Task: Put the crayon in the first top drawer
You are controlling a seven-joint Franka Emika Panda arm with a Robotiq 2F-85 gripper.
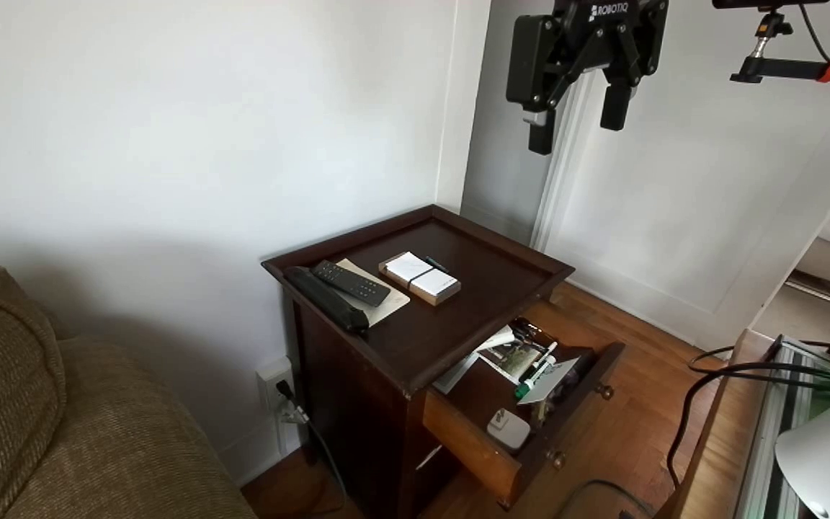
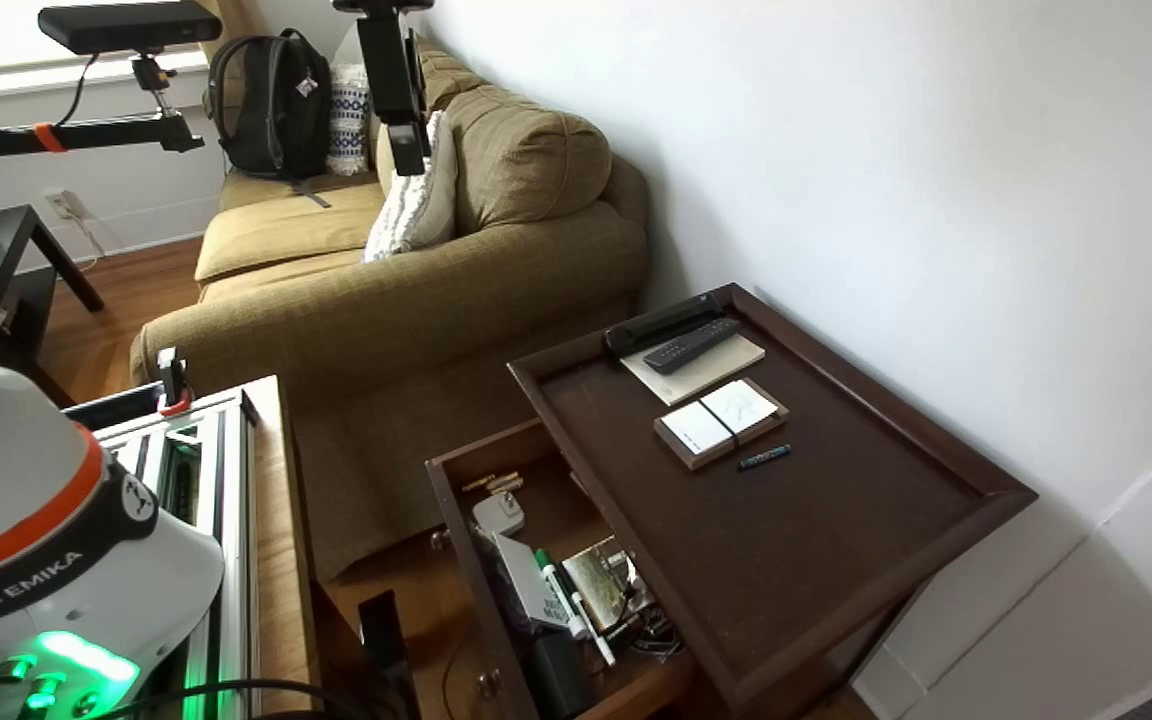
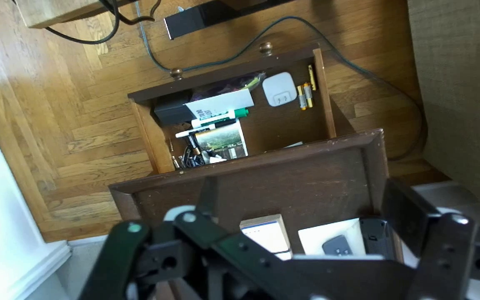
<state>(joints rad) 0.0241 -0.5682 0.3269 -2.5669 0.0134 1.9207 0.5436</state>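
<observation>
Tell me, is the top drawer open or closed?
Open: the top drawer juts out from under the tabletop, exposing a white adapter and a green-capped marker.

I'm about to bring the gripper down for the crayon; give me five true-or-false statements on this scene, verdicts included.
1. The top drawer is pulled open. True.
2. The gripper is open. True.
3. The gripper hangs inside the top drawer. False: it hangs higher than the side table.
4. The crayon lies on the side table, apart from the remote control. True.
5. The top drawer is empty. False: it holds a white power adapter, batteries and a green-capped marker, among other things.
</observation>
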